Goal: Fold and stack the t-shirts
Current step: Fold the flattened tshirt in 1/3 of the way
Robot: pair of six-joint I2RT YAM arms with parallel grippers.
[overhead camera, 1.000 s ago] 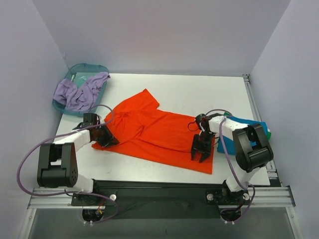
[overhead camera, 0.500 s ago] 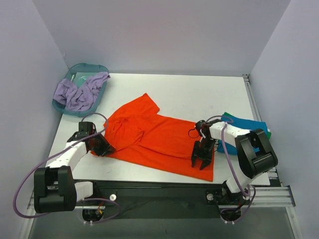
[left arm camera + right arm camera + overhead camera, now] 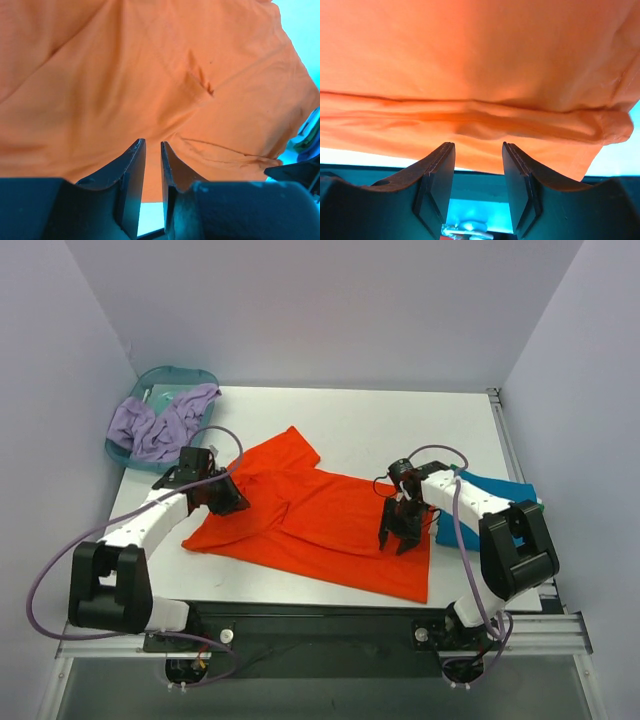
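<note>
A bright orange-red t-shirt (image 3: 320,520) lies spread across the middle of the table, one sleeve pointing to the far side. My left gripper (image 3: 228,504) hovers over its left part. Its jaws stand a narrow gap apart with nothing between them, and the left wrist view (image 3: 152,142) shows orange cloth (image 3: 150,75) beyond. My right gripper (image 3: 397,540) is open and empty over the shirt's right side. The right wrist view (image 3: 477,145) shows the rolled hem (image 3: 485,120) just past its tips. A folded teal-blue t-shirt (image 3: 495,492) lies at the right edge, partly behind the right arm. I cannot make out a green one.
A translucent teal basin (image 3: 205,377) with a lavender cloth (image 3: 160,425) stands at the far left corner. Side walls close in the table on the left and right. A black rail (image 3: 320,610) runs along the near edge.
My left gripper has moved from the shirt's near-left edge up and right onto the shirt. The shirt's near-left corner now lies spread further left. My right gripper has shifted slightly away from the near edge.
</note>
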